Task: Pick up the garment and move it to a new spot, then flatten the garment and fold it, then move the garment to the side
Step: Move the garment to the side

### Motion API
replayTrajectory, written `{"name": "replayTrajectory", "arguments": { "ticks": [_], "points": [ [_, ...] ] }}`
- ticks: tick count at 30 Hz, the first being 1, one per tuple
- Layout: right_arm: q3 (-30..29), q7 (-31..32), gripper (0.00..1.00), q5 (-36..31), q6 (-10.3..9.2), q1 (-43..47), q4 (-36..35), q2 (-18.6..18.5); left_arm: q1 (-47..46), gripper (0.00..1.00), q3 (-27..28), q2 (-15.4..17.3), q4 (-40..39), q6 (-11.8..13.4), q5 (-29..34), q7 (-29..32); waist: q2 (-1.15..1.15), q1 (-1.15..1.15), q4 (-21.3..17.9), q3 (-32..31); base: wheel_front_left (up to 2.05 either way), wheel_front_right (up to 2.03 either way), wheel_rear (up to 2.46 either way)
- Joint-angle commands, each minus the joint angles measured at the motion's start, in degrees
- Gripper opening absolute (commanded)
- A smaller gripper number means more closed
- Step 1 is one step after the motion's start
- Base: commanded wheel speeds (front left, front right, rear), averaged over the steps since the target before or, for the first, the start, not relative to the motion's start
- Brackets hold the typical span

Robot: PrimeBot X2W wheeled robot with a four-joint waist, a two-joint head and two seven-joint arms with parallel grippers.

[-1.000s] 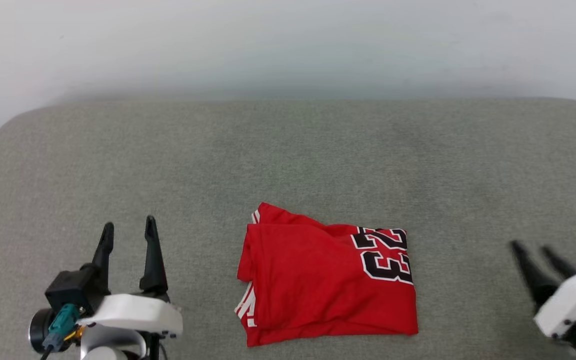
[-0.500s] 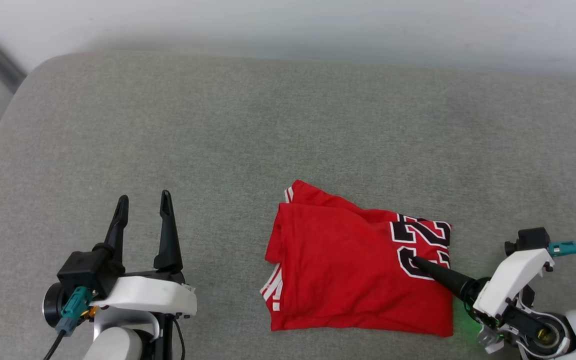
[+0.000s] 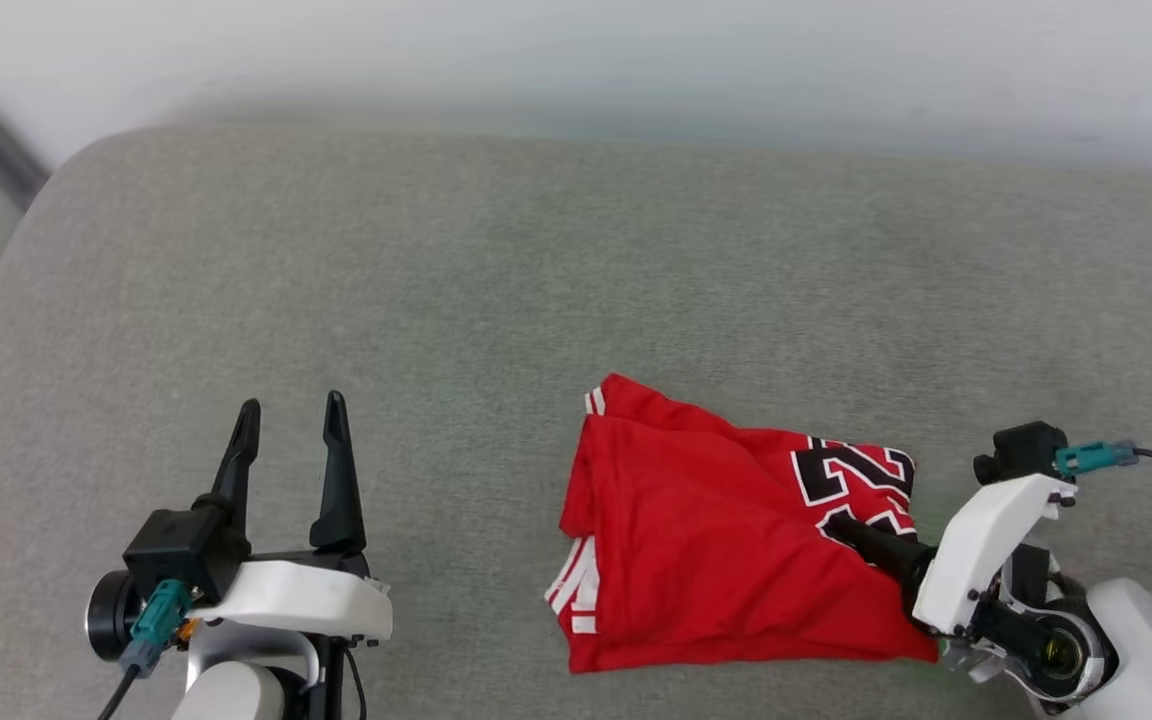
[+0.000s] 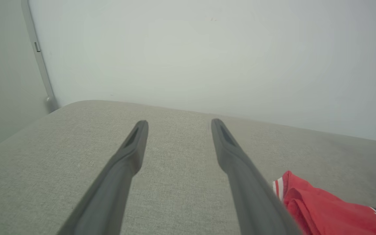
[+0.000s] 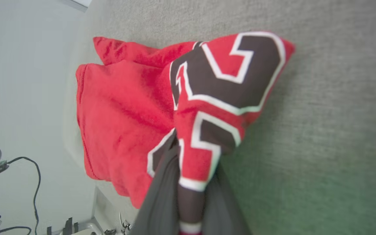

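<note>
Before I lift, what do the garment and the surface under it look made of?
The garment: seemingly thin, soft, matte knit; it bunches and creases where the right gripper pinches it. The surface: grey-green woven upholstery, probably padded; visible weave, rounded corner.

You won't see both of the right gripper's [image 3: 839, 526] tips: the shirt [image 3: 706, 550] folds right over one, so how many layers sit between the closed fingers is anyone's guess. The number [image 5: 207, 88] just past those tips is creased, so its digits are only partly readable. The arm behind that gripper runs off the frame corner. On the left gripper [image 4: 179, 124], the finger bases drop off the bottom edge, and the shirt to its right gets cropped too.
</note>
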Motion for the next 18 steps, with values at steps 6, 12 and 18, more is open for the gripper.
{"name": "replayTrajectory", "arguments": {
  "ticks": [6,12,18],
  "points": [
    [6.35,-4.27,0.00,-13.83,-0.02,-3.87,2.39,-4.31,1.56,1.00,-0.64,0.86,-0.92,-0.16,0.84,0.01,0.00,0.00,-7.76,-2.45,0.00,0.00,0.00],
    [8.39,-5.26,0.00,-22.26,-0.03,-7.41,6.05,-4.54,1.13,1.00,-1.75,1.44,-3.00,-0.60,1.26,0.86,0.00,0.00,-17.80,-1.38,0.00,0.00,0.00],
    [8.66,-8.23,0.00,-25.00,-0.03,-12.48,10.03,-3.12,-1.45,1.00,-2.85,2.39,-5.47,-1.14,2.15,2.29,0.00,0.00,-27.44,3.00,0.00,0.00,0.00]
  ]
}}
